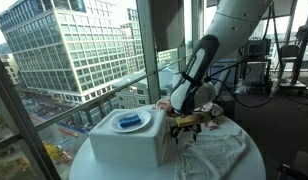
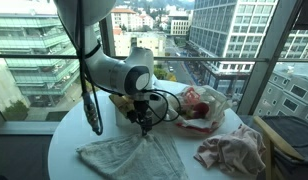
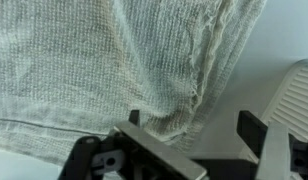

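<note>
White box (image 1: pixel 124 148), pink cloth (image 2: pixel 232 150), plastic bag (image 2: pixel 201 104) on round table (image 2: pixel 64 135)

The cloth (image 3: pixel 114 60) was seen as coarse, loosely woven and matt; the worktop (image 3: pixel 239 95) smooth; the end effector (image 3: pixel 194 122) matt black.

arm (image 2: pixel 112 70): white shells, black joint band | tool (image 3: pixel 193 121): black, squared fingers | cable (image 2: pixel 90 110): black, seemingly
</note>
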Controlling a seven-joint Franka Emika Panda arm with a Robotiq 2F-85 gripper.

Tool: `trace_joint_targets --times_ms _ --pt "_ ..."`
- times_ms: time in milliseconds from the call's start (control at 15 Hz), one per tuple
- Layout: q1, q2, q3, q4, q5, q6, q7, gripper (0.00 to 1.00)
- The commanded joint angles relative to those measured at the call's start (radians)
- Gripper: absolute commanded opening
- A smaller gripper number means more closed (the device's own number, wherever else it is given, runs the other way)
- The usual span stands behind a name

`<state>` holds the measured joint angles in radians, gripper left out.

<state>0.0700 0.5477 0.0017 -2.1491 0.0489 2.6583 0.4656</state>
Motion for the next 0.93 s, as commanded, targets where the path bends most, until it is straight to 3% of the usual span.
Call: trace_joint_targets --times_ms 0,667,800,867 --pt "0.000 0.057 -0.017 0.060 0.037 -0.003 -0.059 1.00" --pt "0.002 0.151 -0.045 0.151 0.031 -0.028 -0.087 0.99" --pt "0.004 0.161 -0.050 0.159 0.029 -0.035 -0.087 0.93" --pt "0.005 0.164 -0.053 0.160 0.027 -0.038 -0.086 0.80"
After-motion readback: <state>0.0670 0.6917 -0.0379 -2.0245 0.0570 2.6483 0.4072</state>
